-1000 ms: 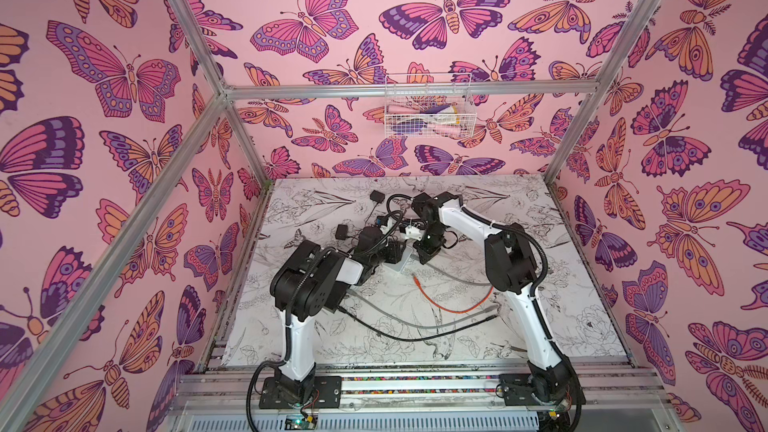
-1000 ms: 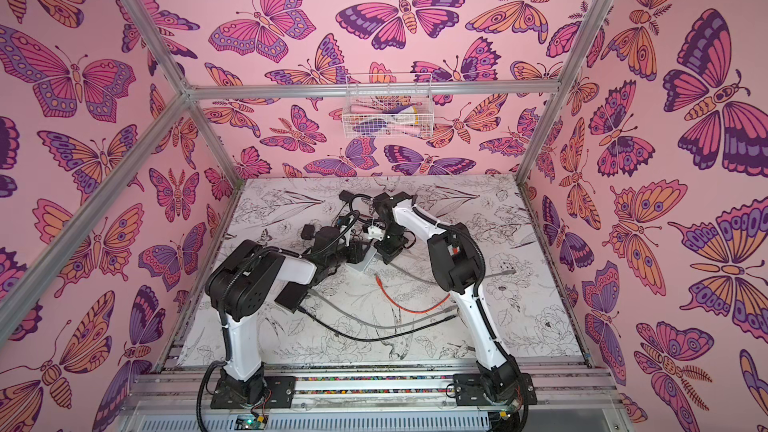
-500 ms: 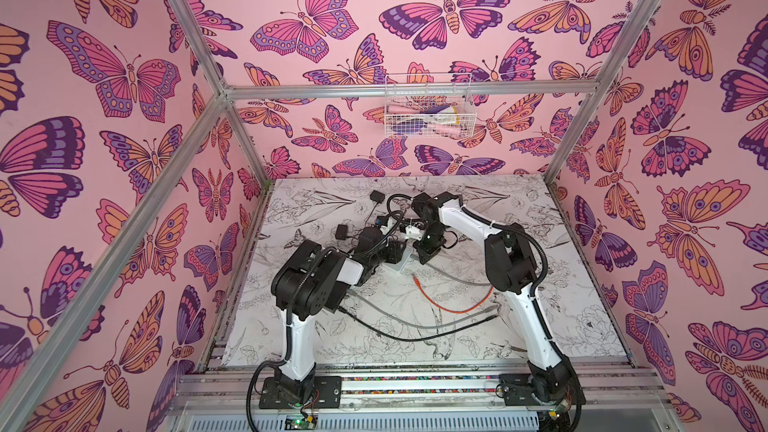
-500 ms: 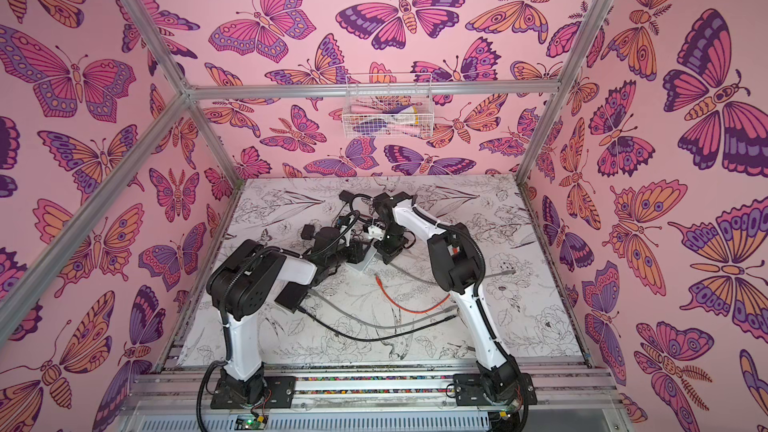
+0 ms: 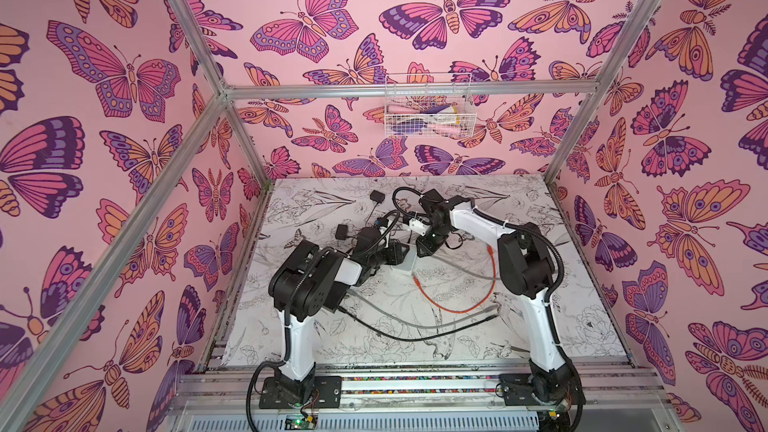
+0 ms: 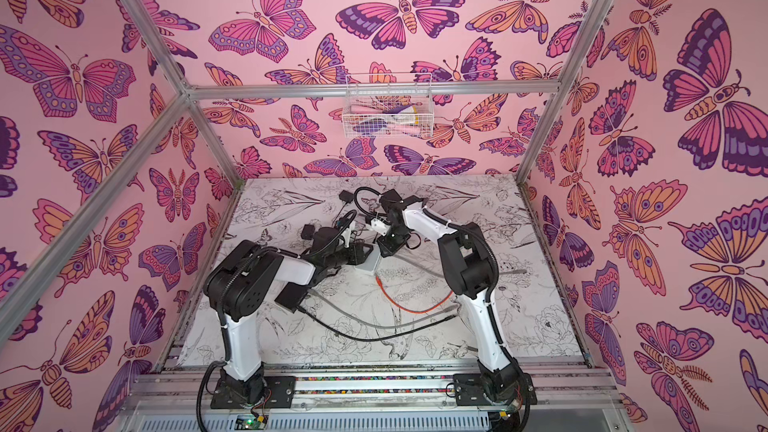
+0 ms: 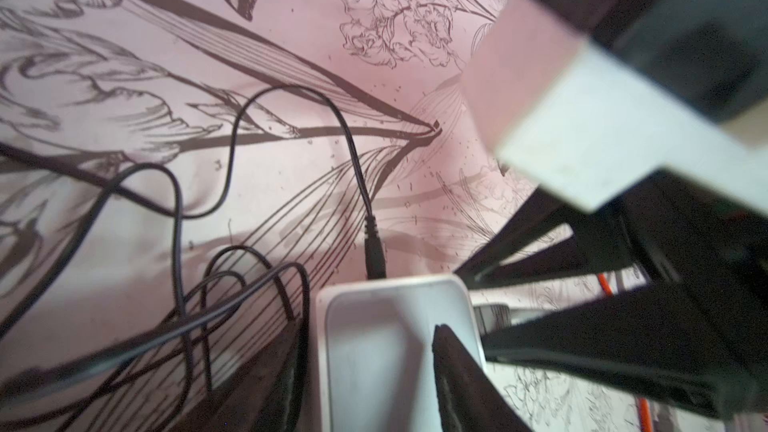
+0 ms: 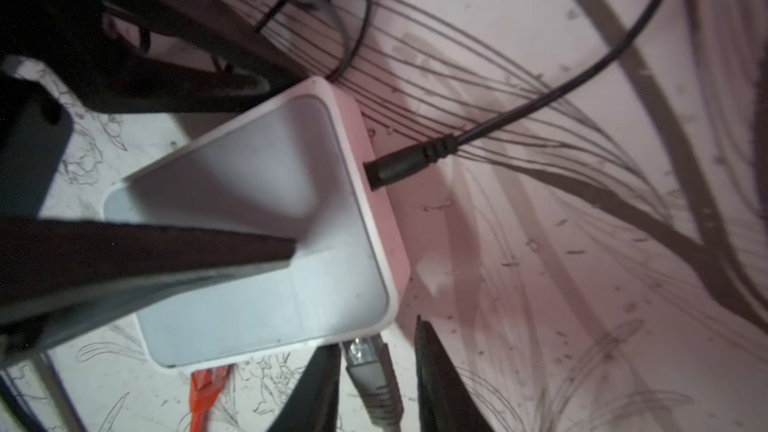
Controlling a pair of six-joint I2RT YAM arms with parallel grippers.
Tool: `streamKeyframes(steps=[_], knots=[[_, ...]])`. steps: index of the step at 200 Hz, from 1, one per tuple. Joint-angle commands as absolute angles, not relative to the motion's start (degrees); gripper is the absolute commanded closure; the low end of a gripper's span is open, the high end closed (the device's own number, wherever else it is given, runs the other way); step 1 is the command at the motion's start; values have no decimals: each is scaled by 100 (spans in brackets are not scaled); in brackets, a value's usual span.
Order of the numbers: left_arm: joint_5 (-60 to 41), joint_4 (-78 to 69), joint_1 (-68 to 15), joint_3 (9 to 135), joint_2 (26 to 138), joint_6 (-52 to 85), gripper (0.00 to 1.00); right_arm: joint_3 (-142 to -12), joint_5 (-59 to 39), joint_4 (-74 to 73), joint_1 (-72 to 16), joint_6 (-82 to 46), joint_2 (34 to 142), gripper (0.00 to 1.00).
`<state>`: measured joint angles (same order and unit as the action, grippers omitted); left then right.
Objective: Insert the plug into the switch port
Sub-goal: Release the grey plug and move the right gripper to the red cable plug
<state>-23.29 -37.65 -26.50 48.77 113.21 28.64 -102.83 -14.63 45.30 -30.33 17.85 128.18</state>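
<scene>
The white switch (image 5: 405, 261) (image 6: 369, 261) stands mid-table with my left gripper (image 5: 398, 252) (image 7: 370, 351) shut on it, one finger on each side of the box (image 7: 365, 313). A grey plug (image 8: 374, 384) sits in a port on the switch's (image 8: 266, 292) side. My right gripper (image 5: 424, 248) (image 8: 376, 342) straddles that plug with its jaws open and a gap showing on one side. An orange plug (image 8: 205, 384) lies loose on the table beside the switch, and a black power plug (image 8: 399, 164) (image 7: 374, 255) is in another side.
An orange cable (image 5: 449, 305), a grey cable (image 5: 415, 324) and a black cable (image 5: 415, 336) curl over the table in front of the arms. Black adapters (image 5: 376, 195) (image 5: 341, 231) and thin black wires lie behind the switch. A wire basket (image 5: 428, 112) hangs on the back wall.
My right gripper's jaws have parted from the grey plug. My right arm has moved to the right and the switch has shifted slightly that way; my left arm has barely moved.
</scene>
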Motion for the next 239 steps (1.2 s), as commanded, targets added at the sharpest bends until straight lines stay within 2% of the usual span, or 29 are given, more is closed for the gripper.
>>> streamKeyframes(steps=[1,30,53,76,106,139,181,205,239], knots=[[-3617,-3112,-2786,4643,11107,3123,48,-10157,-1411,3018,-3111,1945,12460,68],[-3439,-3076,-2588,4493,10845,3100,48,-9804,-1075,3083,-3111,2068,12189,63],[-3329,-3057,-2461,4387,10679,3084,48,-9695,-993,3273,-3111,2145,12154,55],[-3260,-3016,-2371,4326,10536,3038,48,-9686,-959,3471,-3111,2146,12140,52],[-3226,-2939,-2312,4307,10389,3003,48,-9534,-638,3538,-3110,1962,11906,52],[-3164,-2904,-2290,4259,10218,2990,47,-8827,-358,3266,-3120,1693,11152,53],[-3043,-2757,-2276,4062,9614,2920,48,-7523,-873,3024,-3228,1512,9827,57],[-2980,-2699,-2285,3880,9140,2888,48,-6863,-895,2986,-3592,1361,9375,59],[-2946,-2693,-2319,3503,8503,2872,47,-6254,-661,2882,-4184,925,9334,58]])
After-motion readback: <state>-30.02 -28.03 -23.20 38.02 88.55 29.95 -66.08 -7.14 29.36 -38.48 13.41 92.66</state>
